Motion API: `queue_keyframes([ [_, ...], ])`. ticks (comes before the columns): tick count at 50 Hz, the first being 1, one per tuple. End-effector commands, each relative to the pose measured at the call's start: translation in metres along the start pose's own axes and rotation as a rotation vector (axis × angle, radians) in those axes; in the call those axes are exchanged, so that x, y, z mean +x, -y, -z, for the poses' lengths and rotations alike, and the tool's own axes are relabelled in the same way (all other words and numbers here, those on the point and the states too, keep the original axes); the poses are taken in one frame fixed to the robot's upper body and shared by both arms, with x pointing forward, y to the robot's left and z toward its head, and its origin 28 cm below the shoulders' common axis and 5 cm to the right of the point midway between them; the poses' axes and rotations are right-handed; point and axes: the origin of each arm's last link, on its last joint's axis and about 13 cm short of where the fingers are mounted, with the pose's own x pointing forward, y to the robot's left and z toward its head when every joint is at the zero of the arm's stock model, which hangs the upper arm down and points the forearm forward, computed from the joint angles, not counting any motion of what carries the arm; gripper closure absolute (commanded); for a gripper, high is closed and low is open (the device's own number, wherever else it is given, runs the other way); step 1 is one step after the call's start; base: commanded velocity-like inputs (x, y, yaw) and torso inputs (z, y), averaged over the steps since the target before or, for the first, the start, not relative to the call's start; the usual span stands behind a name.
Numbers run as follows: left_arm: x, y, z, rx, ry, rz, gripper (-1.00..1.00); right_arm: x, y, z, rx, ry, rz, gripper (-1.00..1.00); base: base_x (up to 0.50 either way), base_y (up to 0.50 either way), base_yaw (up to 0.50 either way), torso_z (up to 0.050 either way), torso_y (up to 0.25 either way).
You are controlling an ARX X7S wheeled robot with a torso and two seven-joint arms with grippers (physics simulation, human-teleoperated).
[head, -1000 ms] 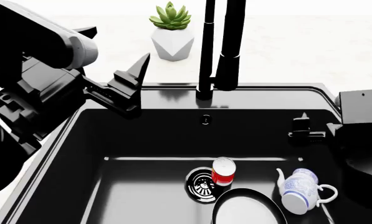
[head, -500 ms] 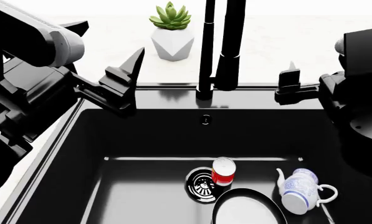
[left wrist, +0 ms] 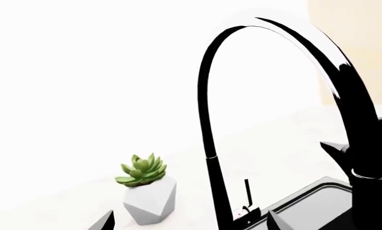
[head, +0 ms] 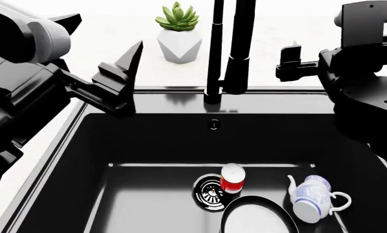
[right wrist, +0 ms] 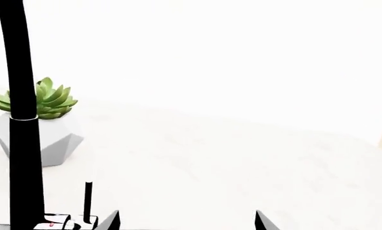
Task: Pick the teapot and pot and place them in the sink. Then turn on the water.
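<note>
Beside drain: unreadable red-and-white can [head: 232,177].

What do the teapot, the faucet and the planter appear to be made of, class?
Teapot: likely glazed porcelain, glossy white with blue floral painting.
Faucet: probably black-coated metal, showing sharp mirror-like highlights.
Planter: perhaps matte ceramic or concrete, with flat pale-grey facets and no shine.

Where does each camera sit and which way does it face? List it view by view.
Head view: on the head, looking down into the sink; both arms show, left claw, right claw.
Left wrist view: near the left claw, facing the faucet and planter; fingertips show.
Right wrist view: near the right claw, facing the counter; fingertips show.
Shared: both wrist views show faucet and planter.
</note>
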Motion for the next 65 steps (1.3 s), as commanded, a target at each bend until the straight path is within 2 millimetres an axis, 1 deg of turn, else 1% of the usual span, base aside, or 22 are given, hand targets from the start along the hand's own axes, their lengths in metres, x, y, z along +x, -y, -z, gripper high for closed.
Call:
queue_keyframes([
  [1,-0.003,-0.001,-0.002,-0.001,0.009,-0.009,-1.0,0.023,-0.008,-0.007,-0.007,0.005,0.007,-1.0,0.0,0.0,0.0,0.0,0.0],
  [19,-0.004,-0.001,-0.002,-0.002,0.01,-0.014,-1.0,0.059,-0.02,-0.018,0.036,0.005,0.007,-1.0,0.0,0.0,0.0,0.0,0.0],
  [30,-0.004,-0.002,-0.002,-0.005,0.009,-0.017,-1.0,0.079,-0.024,-0.009,0.054,-0.017,0.019,-1.0,0.0,0.0,0.0,0.0,0.0],
  [35,-0.004,-0.002,-0.003,-0.004,0.01,-0.017,-1.0,0.086,-0.027,-0.009,0.056,-0.024,0.016,-1.0,0.0,0.0,0.0,0.0,0.0],
  [41,-0.004,-0.003,-0.004,-0.006,0.012,-0.019,-1.0,0.091,-0.034,-0.012,0.058,-0.016,-0.007,-1.0,0.0,0.0,0.0,0.0,0.0],
  [47,-0.005,-0.002,-0.004,0.013,0.027,-0.01,-1.0,0.102,-0.042,-0.014,0.075,-0.023,-0.032,-1.0,0.0,0.0,0.0,0.0,0.0],
  [61,-0.006,-0.005,-0.001,-0.004,0.042,-0.027,-1.0,0.116,-0.06,-0.011,0.087,-0.032,-0.06,-1.0,0.0,0.0,0.0,0.0,0.0],
  [65,-0.006,-0.006,-0.001,-0.004,0.053,-0.045,-1.0,0.119,-0.064,-0.006,0.086,-0.044,-0.065,-1.0,0.0,0.0,0.0,0.0,0.0],
])
